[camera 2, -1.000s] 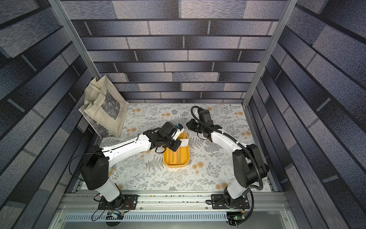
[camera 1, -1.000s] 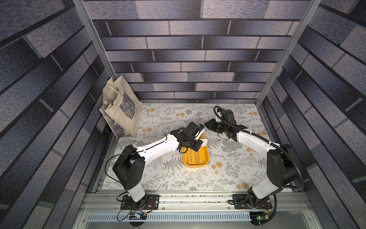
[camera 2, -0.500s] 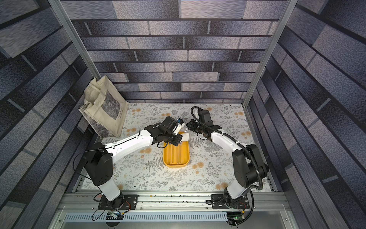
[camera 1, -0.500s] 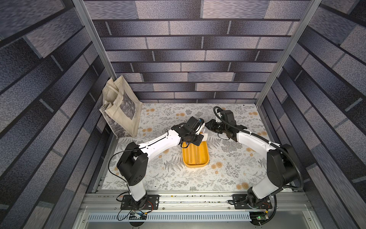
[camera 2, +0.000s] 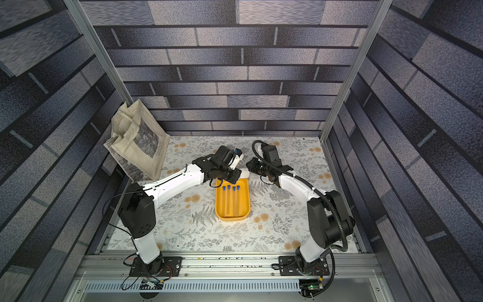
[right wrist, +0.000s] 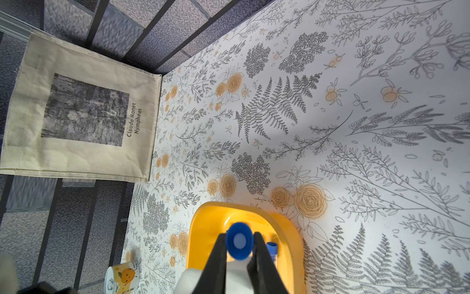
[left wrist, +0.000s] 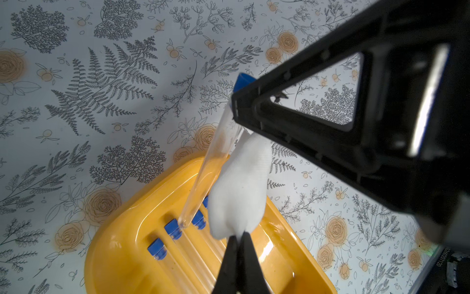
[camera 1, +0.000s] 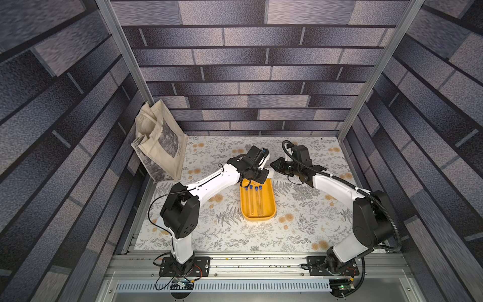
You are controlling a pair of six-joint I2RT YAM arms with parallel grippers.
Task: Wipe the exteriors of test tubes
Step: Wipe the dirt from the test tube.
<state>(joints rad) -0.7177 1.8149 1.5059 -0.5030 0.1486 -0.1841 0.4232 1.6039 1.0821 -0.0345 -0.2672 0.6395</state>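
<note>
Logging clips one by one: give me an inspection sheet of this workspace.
Surface: floral-print table cover.
Job's things: four blue-capped test tubes lie in the yellow tray; a fifth tube is held over it, white cloth alongside.
Clutter: canvas tote bag leaning at the far corner; can on the table.
Grippers: left gripper shut on the cloth; right gripper shut on the fifth tube by its cap.
Cables: thin cable loops off the left arm; corrugated hose runs along the right arm.
Surroundings: brick-pattern walls, aluminium frame posts.

Yellow tray [camera 1: 274, 206]; clear test tubes [camera 1: 257, 201] with blue caps [camera 1: 256, 188]; white cloth [left wrist: 239, 188]; white desk [camera 1: 300, 227] printed with grey ferns and orange roses.
</note>
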